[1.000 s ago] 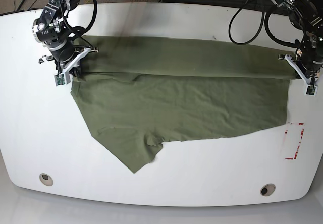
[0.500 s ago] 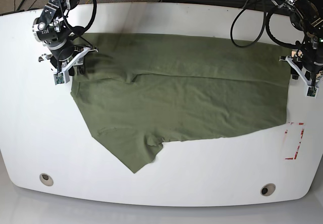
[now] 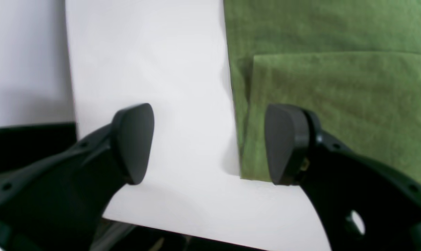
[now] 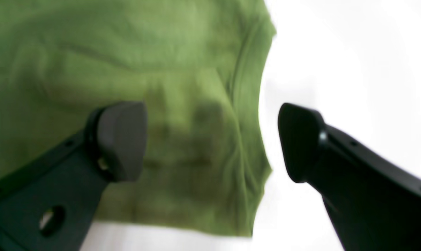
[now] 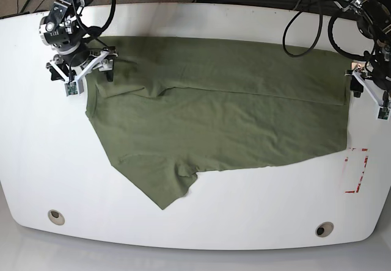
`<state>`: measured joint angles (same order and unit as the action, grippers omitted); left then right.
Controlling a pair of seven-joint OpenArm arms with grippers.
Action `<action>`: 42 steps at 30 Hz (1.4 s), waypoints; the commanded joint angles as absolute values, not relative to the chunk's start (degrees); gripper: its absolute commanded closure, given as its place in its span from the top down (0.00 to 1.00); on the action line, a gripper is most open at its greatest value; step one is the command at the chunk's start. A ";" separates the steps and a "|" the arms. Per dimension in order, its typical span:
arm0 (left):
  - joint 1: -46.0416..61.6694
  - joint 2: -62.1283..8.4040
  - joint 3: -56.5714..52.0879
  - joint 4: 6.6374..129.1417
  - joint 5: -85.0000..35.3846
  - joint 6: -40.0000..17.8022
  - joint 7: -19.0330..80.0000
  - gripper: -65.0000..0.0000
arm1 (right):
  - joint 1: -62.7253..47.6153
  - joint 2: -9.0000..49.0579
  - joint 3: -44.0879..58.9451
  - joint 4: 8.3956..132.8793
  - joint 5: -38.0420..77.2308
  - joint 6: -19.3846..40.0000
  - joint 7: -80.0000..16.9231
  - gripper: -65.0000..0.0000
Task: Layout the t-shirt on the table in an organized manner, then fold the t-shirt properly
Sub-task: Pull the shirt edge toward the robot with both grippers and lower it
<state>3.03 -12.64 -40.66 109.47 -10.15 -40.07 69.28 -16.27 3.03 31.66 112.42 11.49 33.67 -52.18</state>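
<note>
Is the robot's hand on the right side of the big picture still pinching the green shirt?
No, the left gripper has its jaws wide apart over the table, with the t-shirt lying loose beside one finger.

Left gripper jaws spread wide; right gripper likewise, both pointing down

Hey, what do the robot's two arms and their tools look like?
Both arms are black with looping black cables. The right tool and left tool have white brackets in the base view; up close, their fingers are matte black with rounded pads.
</note>
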 commanded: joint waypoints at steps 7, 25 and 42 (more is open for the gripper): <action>3.12 -13.14 -40.48 110.29 -9.89 -40.00 67.82 0.71 | -17.71 0.92 31.43 113.19 12.35 33.98 -50.86 0.69; 8.92 -7.60 -35.74 98.24 -4.44 -40.00 53.14 0.20 | -14.55 1.36 31.43 101.05 11.65 39.25 -50.59 0.12; 14.73 -7.78 -35.65 96.22 -1.98 -40.00 53.05 0.09 | -20.18 3.21 31.43 97.63 12.09 39.52 -44.79 0.10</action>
